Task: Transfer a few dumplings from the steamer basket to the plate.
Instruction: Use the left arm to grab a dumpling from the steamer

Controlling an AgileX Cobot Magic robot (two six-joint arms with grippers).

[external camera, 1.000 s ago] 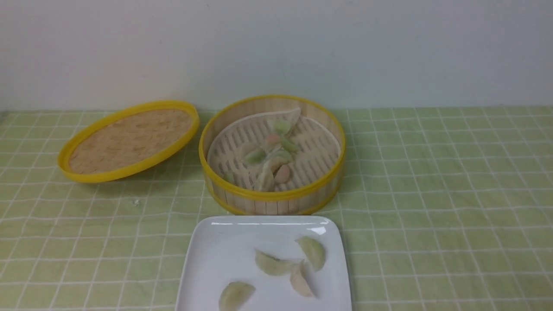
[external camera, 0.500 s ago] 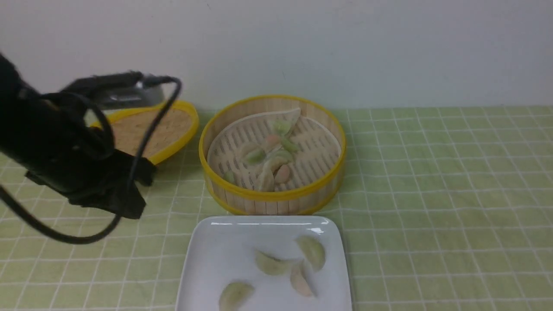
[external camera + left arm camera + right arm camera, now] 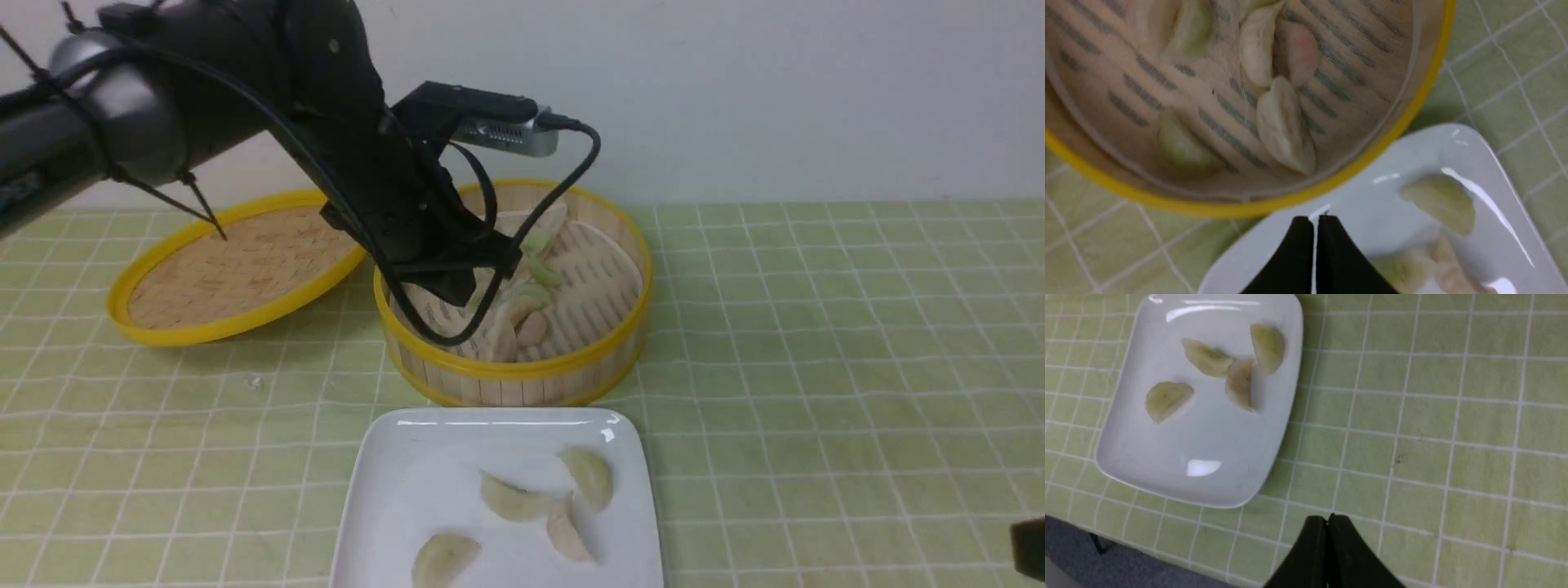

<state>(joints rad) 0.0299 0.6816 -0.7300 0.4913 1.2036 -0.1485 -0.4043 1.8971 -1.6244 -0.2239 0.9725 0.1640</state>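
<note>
My left gripper (image 3: 1314, 218) hung over the basket (image 3: 522, 371), 9 o'clock side, fingers pressed together, empty; right gripper (image 3: 1327, 517) likewise closed, 4 o'clock of the plate (image 3: 408, 457). Dumplings (image 3: 522, 314) bunched from basket centre toward 6 o'clock, touching. Risk: descending closed would squash skins; a wide pinch might lift two. Tall wall blocked low approach; lid (image 3: 237, 269) at 9 o'clock, apart

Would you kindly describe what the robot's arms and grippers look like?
The left arm is glossy black with a rounded grey joint, loose black cables tied on, and a silver-and-black camera module at the wrist. The left gripper and right gripper have matte black, wedge-shaped jaws tapering to narrow tips.
</note>
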